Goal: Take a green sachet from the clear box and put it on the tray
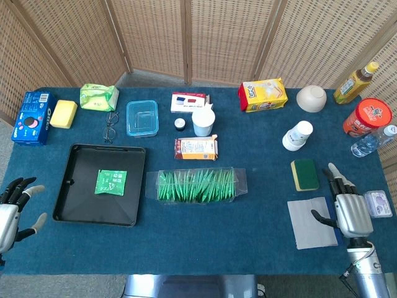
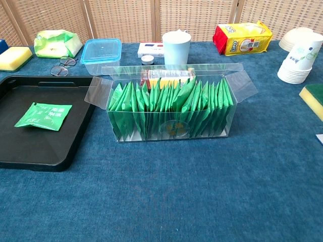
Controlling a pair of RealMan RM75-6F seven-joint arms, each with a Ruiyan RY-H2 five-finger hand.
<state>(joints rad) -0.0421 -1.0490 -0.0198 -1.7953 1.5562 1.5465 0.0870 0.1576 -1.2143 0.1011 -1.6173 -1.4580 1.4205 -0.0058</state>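
Sachet is laid flat in the tray; left hand and right hand are held empty, fingers apart, best kept well clear of the clear box.

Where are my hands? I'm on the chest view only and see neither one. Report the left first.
Observer: The left hand is at the near left corner of the table, left of the black tray. Its fingers are apart and it holds nothing.
Operator: Now the right.
Observer: The right hand is at the near right, beside a grey cloth. It is empty too, with its fingers apart.
Operator: Tell me what sits on its outer side.
Observer: A small clear case lies just right of that hand, near the table edge.
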